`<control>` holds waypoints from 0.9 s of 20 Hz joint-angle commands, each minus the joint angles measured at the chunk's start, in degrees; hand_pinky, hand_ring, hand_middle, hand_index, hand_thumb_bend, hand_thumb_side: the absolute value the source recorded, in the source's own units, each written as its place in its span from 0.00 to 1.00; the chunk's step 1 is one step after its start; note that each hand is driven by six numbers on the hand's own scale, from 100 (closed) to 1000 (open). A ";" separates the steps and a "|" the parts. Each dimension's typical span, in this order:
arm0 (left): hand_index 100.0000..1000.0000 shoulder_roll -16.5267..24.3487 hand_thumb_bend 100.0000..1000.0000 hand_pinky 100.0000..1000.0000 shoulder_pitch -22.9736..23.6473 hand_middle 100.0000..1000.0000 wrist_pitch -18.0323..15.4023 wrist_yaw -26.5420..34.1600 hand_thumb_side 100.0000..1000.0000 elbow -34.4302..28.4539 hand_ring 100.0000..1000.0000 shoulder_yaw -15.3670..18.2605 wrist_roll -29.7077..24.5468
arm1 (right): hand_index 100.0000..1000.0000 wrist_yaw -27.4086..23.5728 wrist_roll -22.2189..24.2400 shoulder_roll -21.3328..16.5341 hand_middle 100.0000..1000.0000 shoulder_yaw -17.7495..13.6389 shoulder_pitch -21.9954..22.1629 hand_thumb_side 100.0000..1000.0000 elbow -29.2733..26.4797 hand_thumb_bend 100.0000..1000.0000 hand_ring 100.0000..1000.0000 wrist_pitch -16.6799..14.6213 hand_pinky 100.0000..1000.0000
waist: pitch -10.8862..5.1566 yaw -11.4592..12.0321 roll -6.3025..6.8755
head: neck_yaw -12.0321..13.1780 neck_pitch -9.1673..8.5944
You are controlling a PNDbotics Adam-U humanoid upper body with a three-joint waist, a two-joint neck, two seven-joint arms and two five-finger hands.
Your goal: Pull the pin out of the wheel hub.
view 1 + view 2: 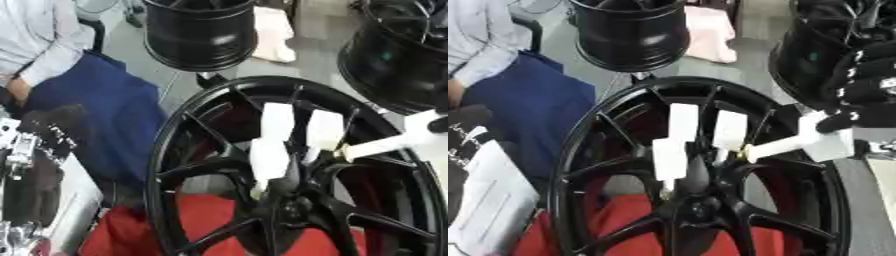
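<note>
The right hand (866,87), at three o'clock of the wheel hub (697,197), is clamped on a white pin (785,144); moving it away from the wheel looks next.

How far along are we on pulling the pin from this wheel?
Reached: the right hand is shut on the outer end of one white pin. In hand: the pull, with that pin's inner end already clear of the hub. Left: moving it away from the wheel. Other white pins stand untouched; the left hand is in view at the lower left.
</note>
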 commanded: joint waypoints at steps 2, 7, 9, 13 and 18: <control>0.69 0.32 0.08 0.75 -0.08 0.71 0.10 0.32 0.77 -1.26 0.85 0.50 -0.03 | 0.44 0.81 -1.84 -3.24 0.28 -2.69 0.89 0.00 -0.50 0.31 0.60 1.15 0.59 | -1.50 -0.19 0.22 | 0.38 -0.90; 0.69 0.23 0.08 0.75 -0.09 0.71 0.05 0.25 0.77 -1.26 0.85 0.56 0.02 | 0.44 1.02 -3.73 -3.65 0.28 -4.61 2.22 0.00 0.49 0.31 0.61 2.60 0.59 | -1.35 -0.21 0.36 | 0.52 -0.65; 0.69 0.24 0.08 0.75 -0.11 0.71 -0.02 0.20 0.77 -1.26 0.85 0.65 0.11 | 0.44 1.03 -4.36 -3.72 0.28 -5.40 2.51 0.00 1.10 0.31 0.61 3.07 0.59 | -1.26 -0.26 0.44 | 0.50 -0.50; 0.69 0.19 0.08 0.75 -0.08 0.72 -0.04 0.14 0.77 -1.26 0.85 0.68 0.18 | 0.44 1.11 -5.35 -3.89 0.28 -6.71 3.26 0.00 2.08 0.30 0.61 3.71 0.59 | -1.11 -0.37 0.57 | 0.53 -0.33; 0.69 0.12 0.08 0.75 0.03 0.72 -0.09 0.02 0.77 -1.26 0.85 0.78 0.24 | 0.44 1.27 -6.43 -4.52 0.28 -8.79 4.96 0.00 3.34 0.30 0.61 4.78 0.59 | -0.98 -0.74 0.79 | 0.66 0.07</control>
